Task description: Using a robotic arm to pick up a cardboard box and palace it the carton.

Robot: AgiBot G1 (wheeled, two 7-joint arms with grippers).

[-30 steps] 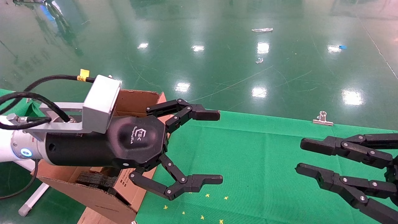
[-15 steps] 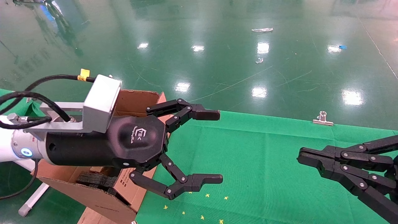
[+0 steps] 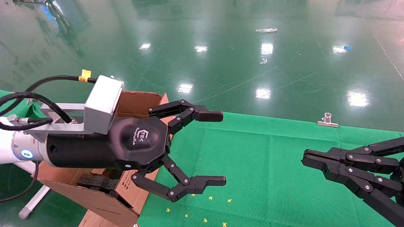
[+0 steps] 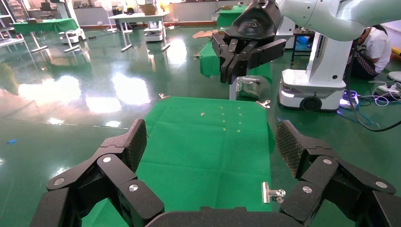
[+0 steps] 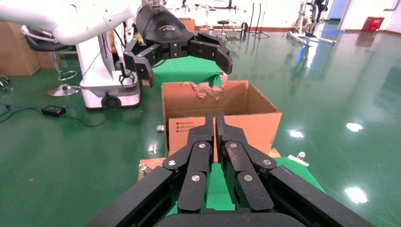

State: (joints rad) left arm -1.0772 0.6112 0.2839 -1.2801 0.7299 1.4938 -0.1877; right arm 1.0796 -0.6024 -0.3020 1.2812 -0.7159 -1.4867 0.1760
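The robotic arm, white with a black wrist, reaches in from the left, and its left gripper (image 3: 222, 148) (image 4: 211, 137) hangs open wide above the green table, with nothing between its fingers. The carton (image 3: 139, 101) (image 5: 246, 125) stands just behind and below that wrist at the table's left end. Its flaps are open, one rim is torn, and black foam (image 3: 94, 181) shows inside. My right gripper (image 3: 304, 156) (image 5: 215, 116) is shut and empty over the table's right side, pointing toward the carton. The cardboard box is in view.
Green cloth (image 3: 252, 164) covers the table and is held by a metal clip (image 3: 327, 121) at the far edge and another clip (image 4: 272, 193) near the left gripper. Small yellow marks (image 3: 208, 198) dot the cloth. Glossy green floor surrounds the table.
My right gripper's fingers, apart one second ago, have come together and stayed shut. The left arm and the carton have not moved.
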